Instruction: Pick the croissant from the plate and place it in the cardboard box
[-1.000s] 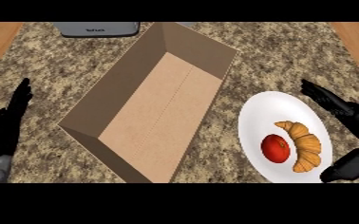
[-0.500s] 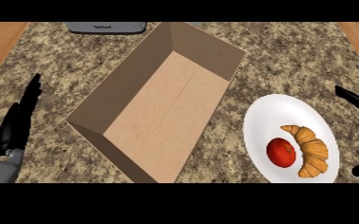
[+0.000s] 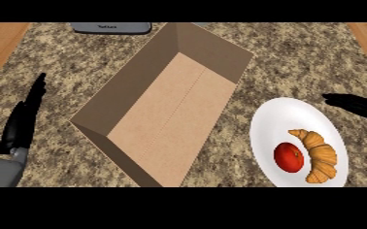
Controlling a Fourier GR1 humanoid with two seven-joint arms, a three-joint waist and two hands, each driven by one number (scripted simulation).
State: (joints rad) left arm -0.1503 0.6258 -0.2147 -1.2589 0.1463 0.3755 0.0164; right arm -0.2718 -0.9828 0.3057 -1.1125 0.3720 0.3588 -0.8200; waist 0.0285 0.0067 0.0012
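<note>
The left hand point(image 3: 22, 121), showing left of the cardboard box point(image 3: 168, 104), is matte black, with long, slim fingers built of short jointed segments that taper to narrow tips. Below it a piece of pale grey forearm point(image 3: 8, 171) with a smooth, rounded shell meets the black hand at the wrist. Of the right hand point(image 3: 347, 103), right of the box, only dark, slender black fingers show, plain and without visible markings, cables or screws.
</note>
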